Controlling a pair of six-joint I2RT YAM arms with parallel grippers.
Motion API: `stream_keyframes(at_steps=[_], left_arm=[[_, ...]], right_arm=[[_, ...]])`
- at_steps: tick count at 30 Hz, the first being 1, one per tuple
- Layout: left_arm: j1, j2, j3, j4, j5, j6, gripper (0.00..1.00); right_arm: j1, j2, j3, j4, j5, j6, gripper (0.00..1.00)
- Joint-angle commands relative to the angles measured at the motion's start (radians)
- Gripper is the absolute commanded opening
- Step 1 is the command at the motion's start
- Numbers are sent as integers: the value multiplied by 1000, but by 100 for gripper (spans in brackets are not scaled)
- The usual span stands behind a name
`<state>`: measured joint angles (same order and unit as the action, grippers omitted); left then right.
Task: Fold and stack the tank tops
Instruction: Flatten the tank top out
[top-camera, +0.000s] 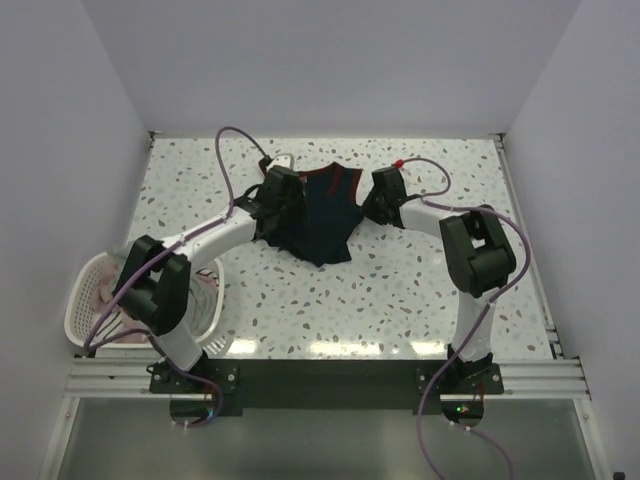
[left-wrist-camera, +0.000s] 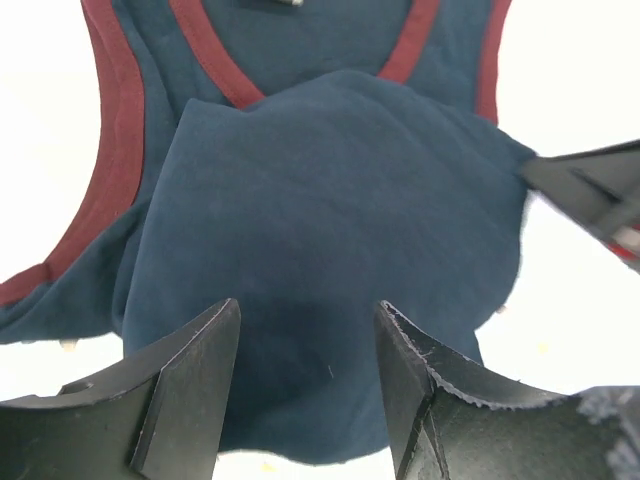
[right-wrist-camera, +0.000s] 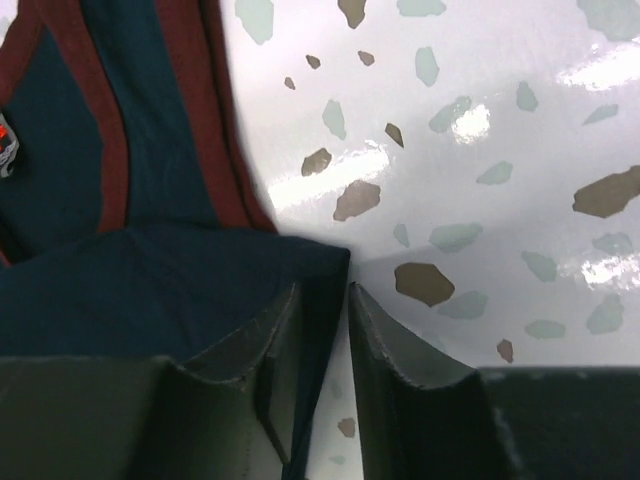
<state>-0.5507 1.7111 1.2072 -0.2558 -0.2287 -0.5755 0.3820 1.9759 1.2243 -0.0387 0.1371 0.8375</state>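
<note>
Navy tank top (top-camera: 325, 215), dark red trim, lay at the far middle of the speckled table (top-camera: 420, 290), between the two grippers. One plain navy layer lay doubled over the body, reaching just below the neckline trim; the layer was rumpled, not flat.

Left gripper (left-wrist-camera: 305, 330) hovered over the doubled layer, jaws apart, nothing between them. Right gripper (right-wrist-camera: 322, 300) was at the garment's right edge, jaws nearly together, a corner of the navy cloth pinched between them. White basket (top-camera: 75, 315) at the near left held pale pinkish tops (top-camera: 98, 292), not yet dealt with.

Judgement: a fold of the navy top was in hand, and only one side was gripped.

- The left gripper ought to take the matching left edge at the same height before any lift.
- Both corners should travel together and low, so the cloth does not drag or skew.
- Edges should be laid trim on trim, and released only once the cloth rests.

Risk: a pull from the right alone would likely slide the whole top and undo the doubled layer.
</note>
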Motion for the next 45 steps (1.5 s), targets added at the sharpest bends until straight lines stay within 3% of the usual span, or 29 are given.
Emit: stream_keyframes(at_steps=[1, 5, 10, 16, 20, 29, 34, 38, 45], left_arm=[[-2, -126, -43, 62, 31, -18, 61], [-3, -217, -98, 59, 45, -30, 61], [-11, -301, -176, 47, 54, -40, 61], [-12, -399, -221, 38, 58, -52, 61], [-12, -453, -228, 18, 29, -66, 62], [-11, -455, -248, -26, -26, -144, 61], [-9, -490, -262, -54, -75, -194, 61], [21, -516, -262, -123, -146, -234, 59], [110, -524, -314, -96, -26, -225, 52]], right_arm=[[5, 44, 53, 26, -10, 35, 28], [5, 58, 112, -7, -11, 20, 1], [-26, -37, 175, -87, 35, -40, 0], [-156, -161, 276, -159, -74, -92, 0], [-163, -248, 345, -217, -109, -175, 0], [-97, -555, 120, -171, -249, -231, 0], [153, -719, 35, -245, -199, -308, 0], [346, -900, -200, -245, -166, -272, 0], [746, -1013, -528, -234, -88, -161, 0]])
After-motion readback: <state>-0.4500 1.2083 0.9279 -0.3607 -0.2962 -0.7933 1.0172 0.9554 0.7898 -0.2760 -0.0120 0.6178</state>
